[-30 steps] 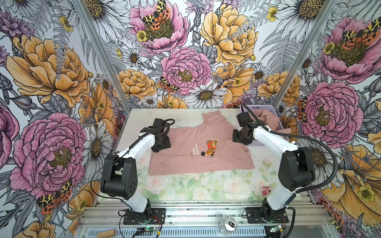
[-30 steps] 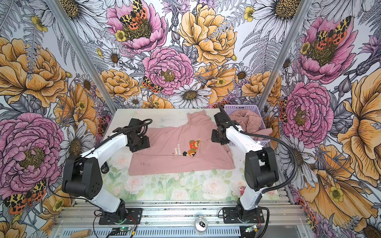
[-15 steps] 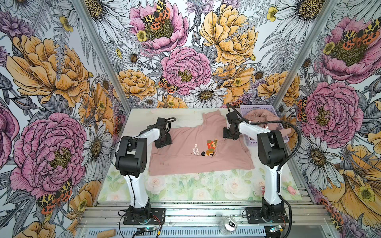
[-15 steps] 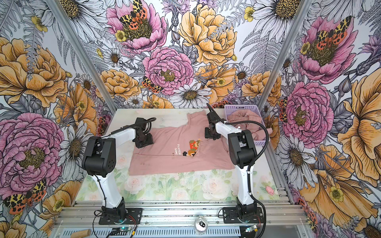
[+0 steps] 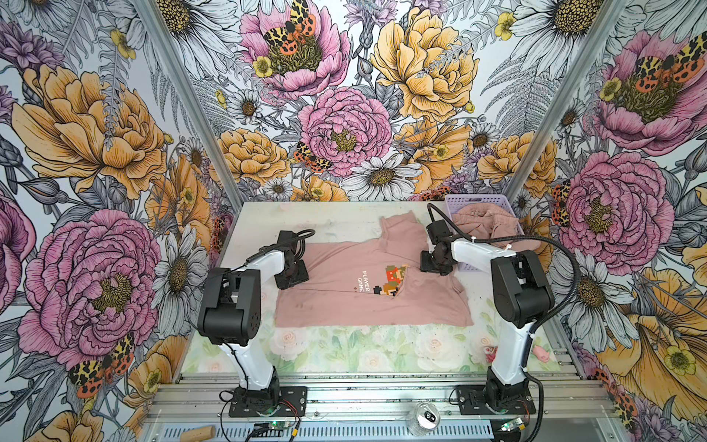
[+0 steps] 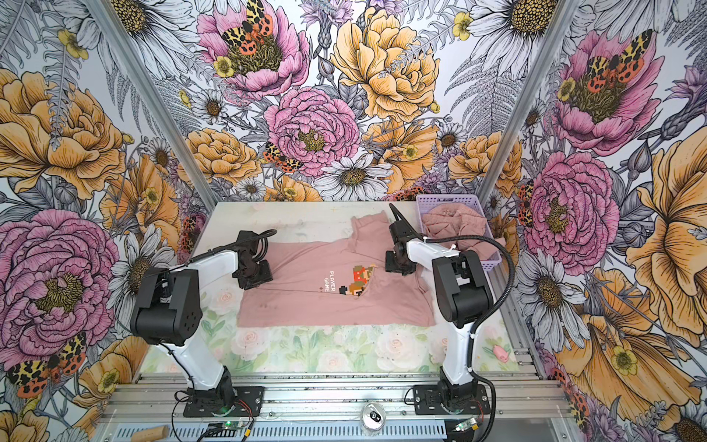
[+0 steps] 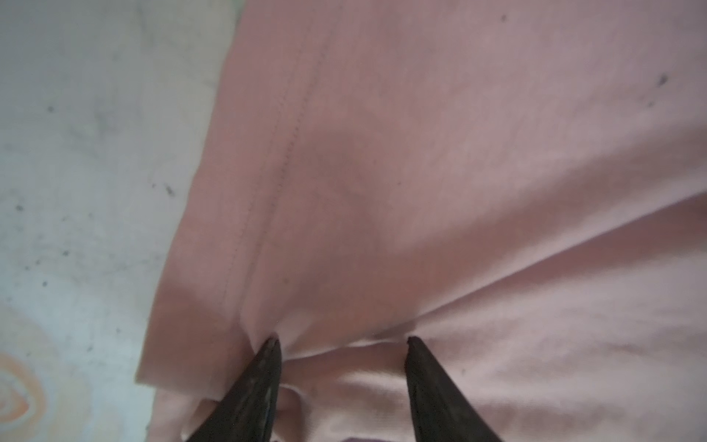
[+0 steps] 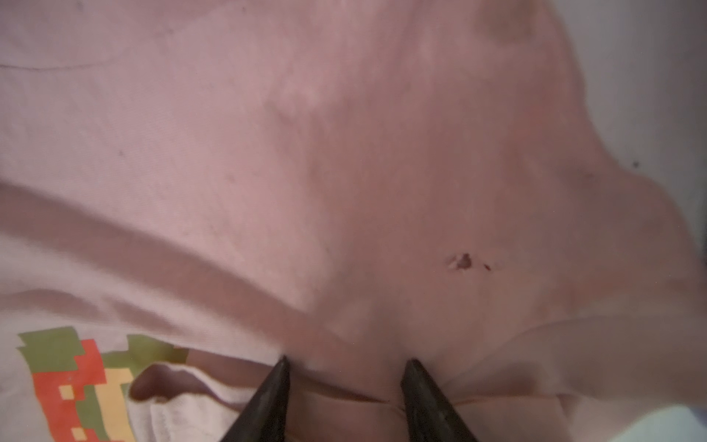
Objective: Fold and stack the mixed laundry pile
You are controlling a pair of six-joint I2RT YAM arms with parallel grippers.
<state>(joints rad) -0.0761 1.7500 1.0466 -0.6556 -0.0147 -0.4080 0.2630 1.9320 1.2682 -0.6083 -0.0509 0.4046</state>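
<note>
T-shirt (image 5: 336, 306) spread flat; bare table (image 5: 363, 352) along near hem.

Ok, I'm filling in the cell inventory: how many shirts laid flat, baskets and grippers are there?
T-shirt, spread flat: 1
Basket, holding pink cloth: 1
Grippers, the left gripper and the right gripper: 2
Total: 4

T-shirt (image 5: 344, 306): dusty pink, pixel print | basket (image 5: 474, 199): lavender | walls (image 5: 344, 114): floral

Both top views bright, sharp; 2 wrist views slightly softer (and dimmer).
</note>
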